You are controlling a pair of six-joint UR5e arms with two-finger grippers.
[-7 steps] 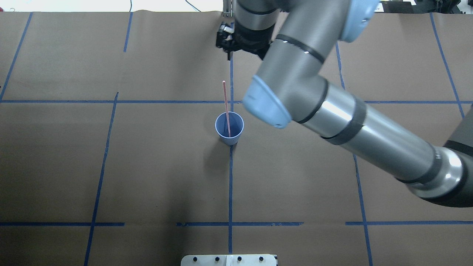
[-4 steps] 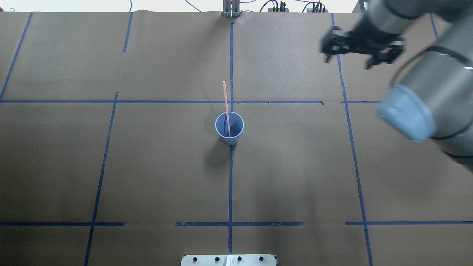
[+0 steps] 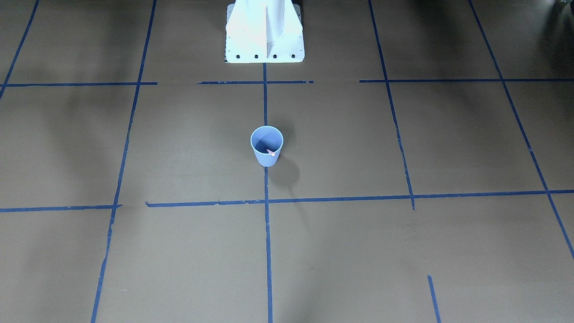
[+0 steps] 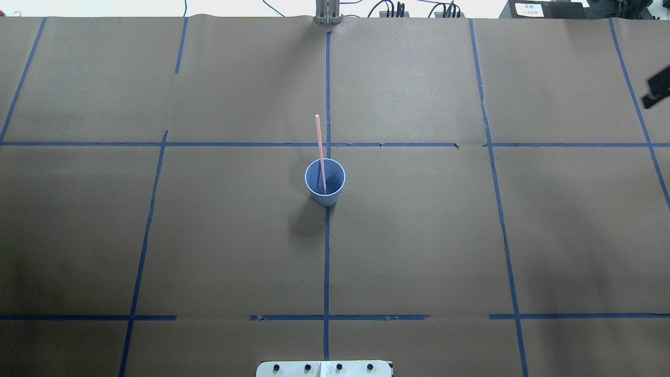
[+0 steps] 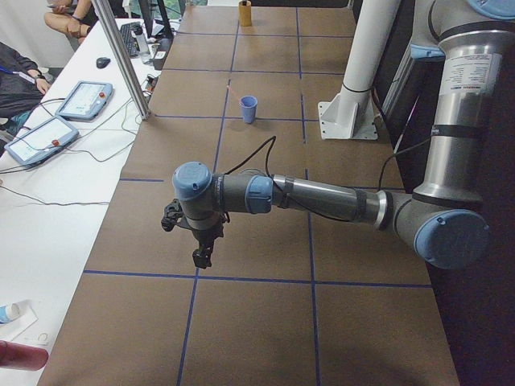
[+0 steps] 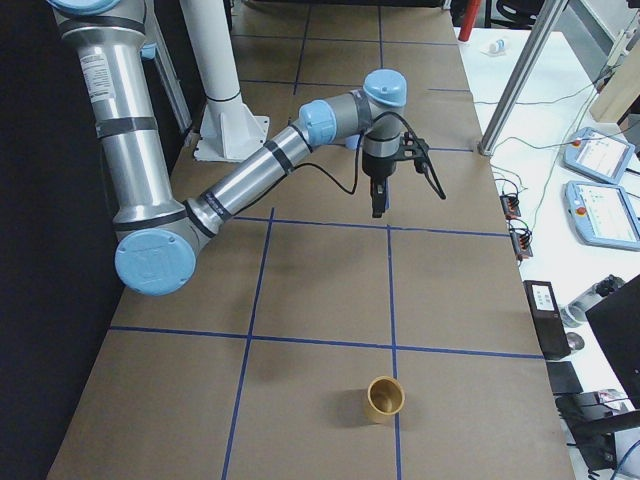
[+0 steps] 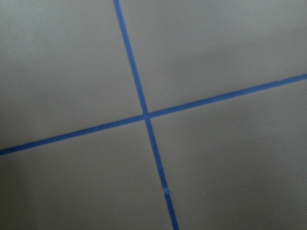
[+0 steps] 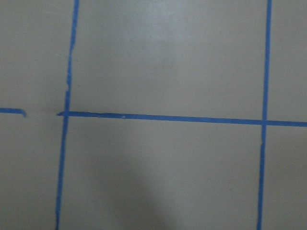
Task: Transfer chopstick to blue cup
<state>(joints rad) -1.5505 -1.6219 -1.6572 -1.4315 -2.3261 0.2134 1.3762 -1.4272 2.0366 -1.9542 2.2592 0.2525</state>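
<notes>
The blue cup (image 4: pixel 325 183) stands upright at the table's middle; it also shows in the front view (image 3: pixel 267 148) and, small, in the left exterior view (image 5: pixel 249 108). A thin pink chopstick (image 4: pixel 319 141) stands in it, leaning on the rim; only its tip (image 3: pixel 271 153) shows from the front. Nothing touches either. My right gripper (image 6: pixel 408 197) hangs over the table's right part, far from the cup; only a black edge of it (image 4: pixel 658 93) reaches the overhead view. My left gripper (image 5: pixel 183 240) hangs over the left part. Both are open.
A tan cup (image 6: pixel 385 398) stands near the table's right end, also seen far off in the left exterior view (image 5: pixel 245 13). The white robot base (image 3: pixel 264 31) is at the robot's edge. Blue tape lines grid the brown table. Operators' desks with tablets flank the far side.
My right arm has swung from above the far middle of the table to the right, almost out of the overhead view. The cup and chopstick have not moved.
</notes>
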